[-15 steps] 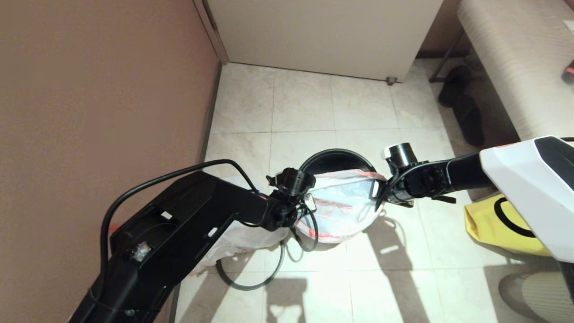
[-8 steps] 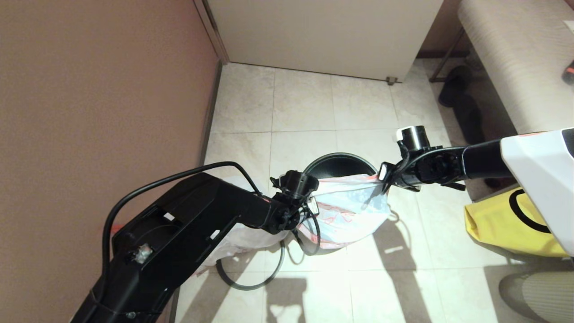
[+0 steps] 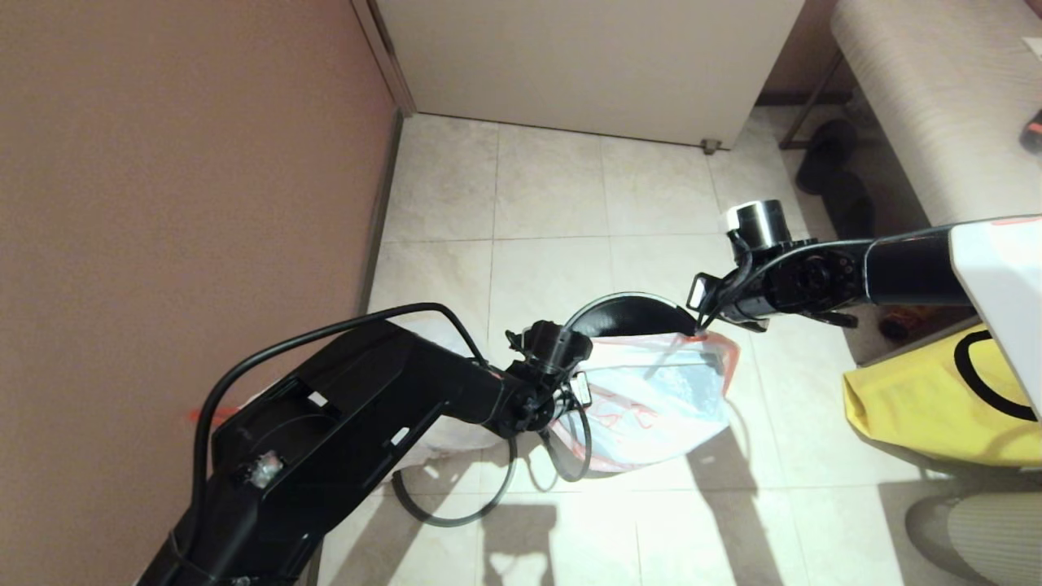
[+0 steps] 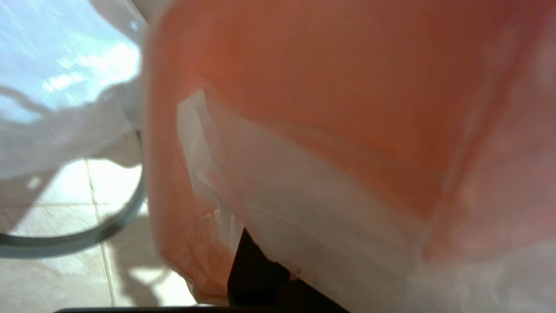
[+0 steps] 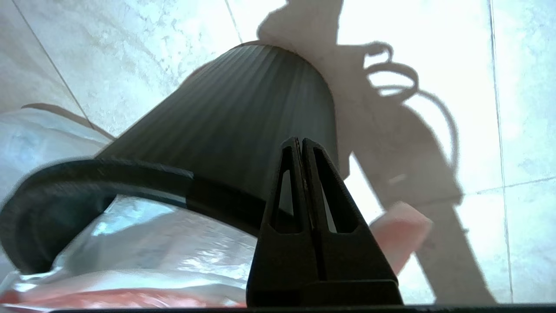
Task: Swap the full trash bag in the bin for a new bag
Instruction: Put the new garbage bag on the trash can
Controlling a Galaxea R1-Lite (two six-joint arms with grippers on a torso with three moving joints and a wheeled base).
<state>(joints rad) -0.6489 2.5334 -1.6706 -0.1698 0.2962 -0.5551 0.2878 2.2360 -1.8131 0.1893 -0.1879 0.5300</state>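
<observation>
the bin (image 3: pixel 606 313), a round black wastebasket with a ribbed wall, stands on the tiled floor (image 3: pixel 553 195) and serves as the landmark here. the new bag (image 3: pixel 659 391), translucent white with red-orange print and a red-orange hem, is stretched across the near part of the bin's mouth and hangs down over its near side; the far arc of the bin's rim is uncovered. the left gripper (image 3: pixel 580 389) is at the near-left edge of the bin, its jaws pinching the new bag's hem; in the left wrist view the film and red-orange hem (image 4: pixel 330 108) fill almost the whole picture. the right gripper (image 3: pixel 698 327) is at the right edge of the bin, above the rim, its jaws pressed together on the bag's hem at that corner, where the film rises to a taut peak. in the right wrist view the closed jaws lie before the bin's ribbed outer wall (image 5: pixel 234 126) and dark rim. the full trash bag (image 3: pixel 444 427), white and bulgy, lies on the floor to the left of the bin, mostly hidden under the left arm. a grey hoop (image 3: pixel 456 509) lies on the floor near-left of the bin. a yellow bag (image 3: pixel 920 407) sits on the floor well to the right of the bin.
</observation>
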